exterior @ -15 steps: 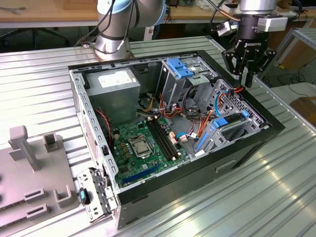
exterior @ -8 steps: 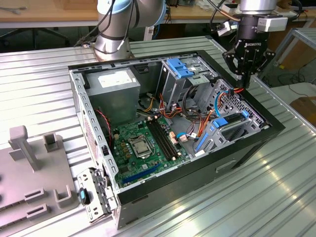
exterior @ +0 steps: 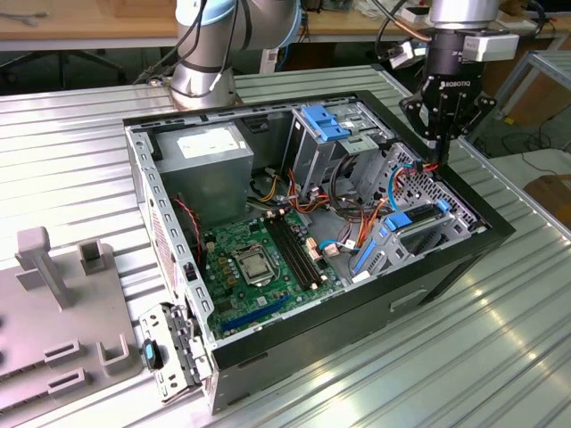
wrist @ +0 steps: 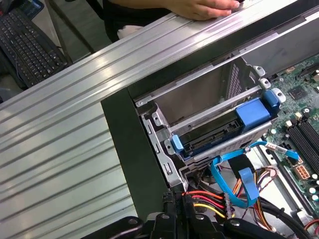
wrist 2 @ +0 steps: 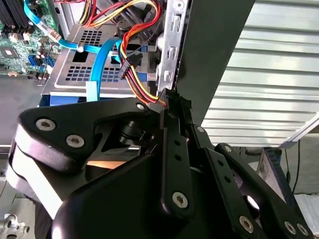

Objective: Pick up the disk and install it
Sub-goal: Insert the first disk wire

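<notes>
The disk (wrist: 209,140) lies in the lower slot of the metal drive bay (wrist: 199,94) at the case's edge. Its dark connector edge shows between the two ends of its blue bracket (wrist: 253,114). My gripper (exterior: 434,162) hangs over the case's corner on the exterior view's right, pointing down into the cables beside that bay. In both wrist views its fingers stand close together, pinching a bundle of red, yellow and black power wires (wrist: 205,200) near their black plug (wrist 2: 128,63). The gripper (wrist 2: 172,98) is a short way from the disk and apart from it.
The open computer case (exterior: 357,303) lies on a ribbed metal table (exterior: 500,339), with motherboard (exterior: 259,254), grey power-supply box (exterior: 210,156) and blue data cables (wrist 2: 97,64) inside. A person's hand (wrist: 204,7) rests on the table. A grey fixture (exterior: 62,312) stands on the exterior view's left.
</notes>
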Controlling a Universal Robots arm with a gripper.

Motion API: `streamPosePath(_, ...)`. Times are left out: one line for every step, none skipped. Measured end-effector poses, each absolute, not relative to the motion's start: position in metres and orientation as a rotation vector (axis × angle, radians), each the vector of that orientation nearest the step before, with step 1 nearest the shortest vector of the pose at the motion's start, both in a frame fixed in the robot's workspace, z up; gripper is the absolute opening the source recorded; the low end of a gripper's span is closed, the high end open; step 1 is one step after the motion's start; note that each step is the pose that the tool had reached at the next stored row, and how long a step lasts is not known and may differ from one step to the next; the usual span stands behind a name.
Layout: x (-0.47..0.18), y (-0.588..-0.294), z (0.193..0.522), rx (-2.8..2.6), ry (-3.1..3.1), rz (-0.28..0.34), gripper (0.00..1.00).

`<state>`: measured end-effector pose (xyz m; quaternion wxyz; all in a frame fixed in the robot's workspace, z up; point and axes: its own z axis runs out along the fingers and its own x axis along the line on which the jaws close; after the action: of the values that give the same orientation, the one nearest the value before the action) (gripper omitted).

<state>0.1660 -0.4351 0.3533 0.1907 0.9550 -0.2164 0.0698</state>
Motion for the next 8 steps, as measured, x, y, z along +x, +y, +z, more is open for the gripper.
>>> streamPosePath(0.1647,-0.4351,0.3533,2.683,-0.609,0.196,0.16)
streamPosePath(0.1636,-0.4352,0.3533,2.682,-0.609,0.196,0.16)
streamPosePath(0.1625,-0.4352,0.3533,2.683,-0.61,0.196,0.16)
streamPosePath(0.1612,-0.4352,0.3533,2.682,-0.61,0.196,0.16)
streamPosePath(0.1603,-0.4353,0.3533,2.682,-0.61,0.196,0.16)
streamPosePath(0.1596,-0.4355,0.3533,2.682,-0.612,0.196,0.16)
streamPosePath(0.1596,-0.4355,0.3533,2.681,-0.614,0.195,0.16)
streamPosePath(0.1595,-0.4355,0.3533,2.68,-0.618,0.194,0.16)
